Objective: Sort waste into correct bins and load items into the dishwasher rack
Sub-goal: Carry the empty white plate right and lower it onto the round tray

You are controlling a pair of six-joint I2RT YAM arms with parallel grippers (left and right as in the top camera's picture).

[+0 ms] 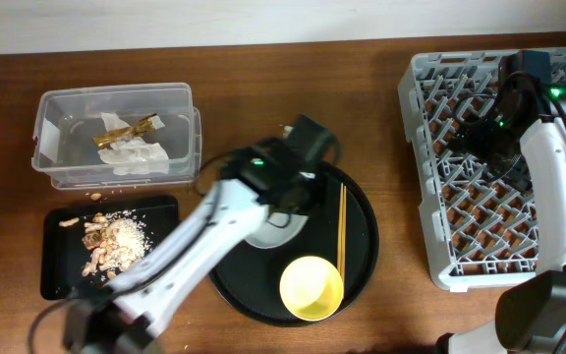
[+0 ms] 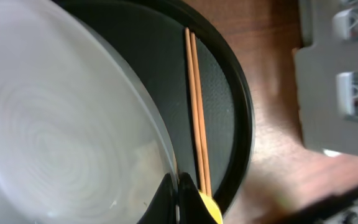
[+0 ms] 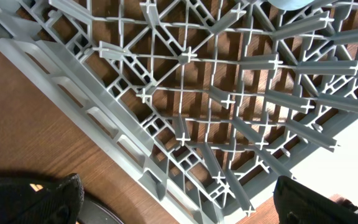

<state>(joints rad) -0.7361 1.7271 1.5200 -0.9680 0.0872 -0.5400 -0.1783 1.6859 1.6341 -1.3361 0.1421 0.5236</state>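
The pale grey plate (image 2: 55, 124) lies on the round black tray (image 2: 241, 106), and my left gripper (image 2: 178, 199) is shut on its right rim. In the overhead view that gripper (image 1: 285, 208) sits over the plate (image 1: 263, 234). The wooden chopsticks (image 1: 342, 231) lie side by side just right of the plate, and they show close up as chopsticks (image 2: 197, 112) in the left wrist view. The yellow bowl (image 1: 311, 287) stands at the tray's front. My right gripper (image 3: 179, 205) hangs open and holds nothing above the dishwasher rack (image 3: 185, 93); from overhead it (image 1: 499, 138) is over the grey rack (image 1: 430, 197).
A clear tub (image 1: 57, 162) at the back left holds the white napkin (image 1: 141, 155) and the brown-and-gold wrapper (image 1: 126, 128). In front of it a shallow black tray (image 1: 62, 280) holds food scraps (image 1: 111, 244). Bare wooden table (image 1: 391, 147) runs between the round tray and the rack.
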